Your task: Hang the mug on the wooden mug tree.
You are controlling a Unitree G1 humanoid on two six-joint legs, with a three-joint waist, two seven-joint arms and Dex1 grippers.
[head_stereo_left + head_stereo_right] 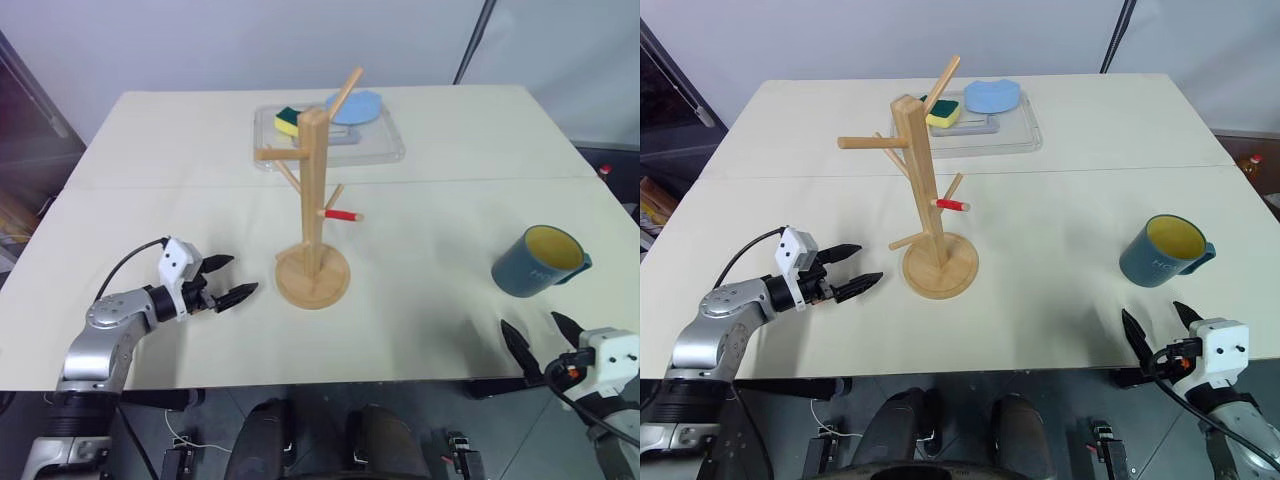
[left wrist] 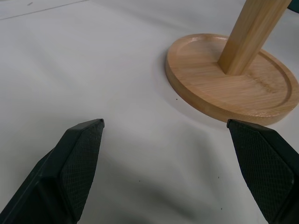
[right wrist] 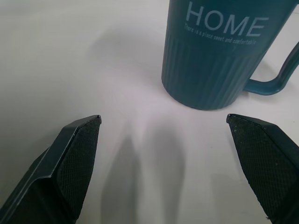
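The dark teal mug (image 1: pixel 539 262) with a yellow inside stands upright on the white table at the right, handle to the right; white "HOME" lettering shows on the mug (image 3: pixel 212 51) in the right wrist view. My right gripper (image 1: pixel 541 335) is open at the table's near edge, just short of the mug. The wooden mug tree (image 1: pixel 314 200) stands mid-table on its round base (image 2: pixel 233 79), one short peg red-tipped (image 1: pixel 345 215). My left gripper (image 1: pixel 231 279) is open, empty, a little left of the base.
A clear plastic tray (image 1: pixel 390 145) sits behind the tree, holding a yellow-green sponge (image 1: pixel 288 120) and a light blue dish (image 1: pixel 358 106). A seam (image 1: pixel 150 186) crosses the table behind the tree.
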